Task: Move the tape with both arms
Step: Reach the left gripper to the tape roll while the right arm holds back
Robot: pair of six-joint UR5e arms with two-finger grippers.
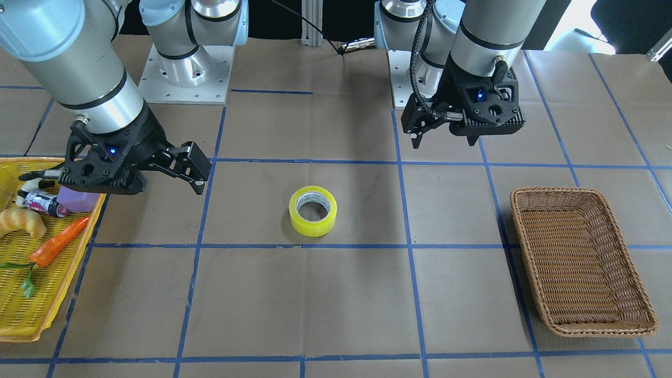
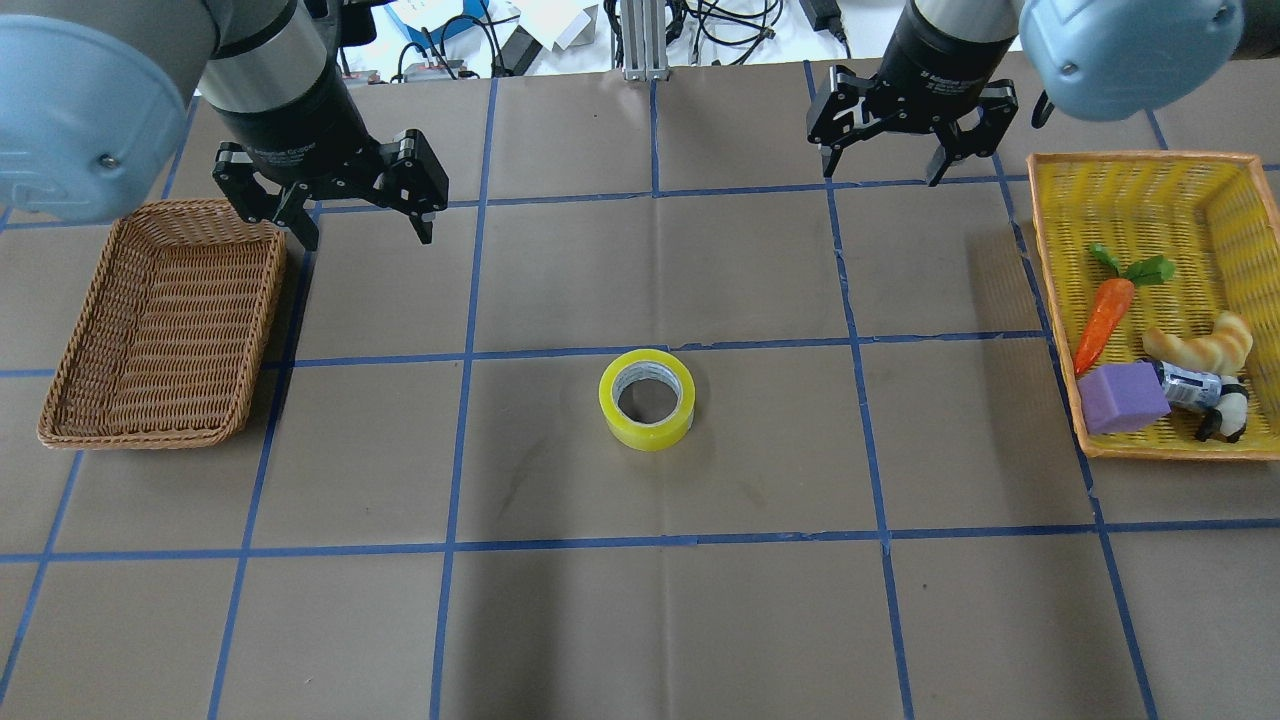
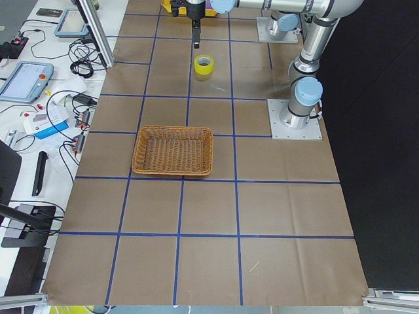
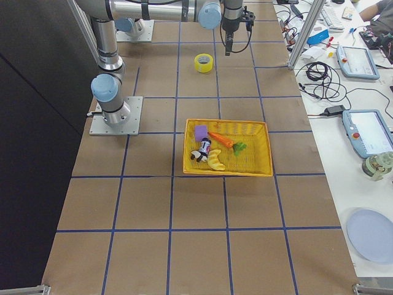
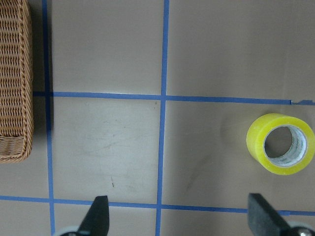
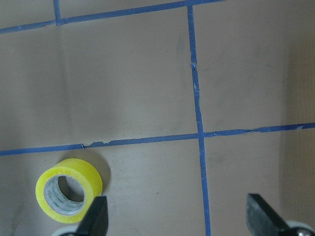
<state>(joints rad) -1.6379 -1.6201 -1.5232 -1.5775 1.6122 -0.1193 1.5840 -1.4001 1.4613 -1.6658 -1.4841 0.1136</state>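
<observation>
The yellow tape roll point(image 2: 648, 398) lies flat on the brown table near its middle, core hole up; it also shows in the front view point(image 1: 313, 210). My left gripper point(image 2: 365, 235) is open and empty, hovering behind and to the left of the tape, next to the wicker basket. My right gripper point(image 2: 882, 172) is open and empty, hovering behind and to the right of the tape. In the left wrist view the tape point(image 5: 281, 143) lies at the right, ahead of the right fingertip point(image 5: 261, 216). In the right wrist view the tape point(image 6: 69, 189) lies at the lower left.
An empty brown wicker basket point(image 2: 70, 400) stands at the table's left. A yellow basket point(image 2: 1150, 170) at the right holds a carrot point(image 2: 1105, 322), a croissant, a purple block and a small bottle. Blue tape lines grid the table.
</observation>
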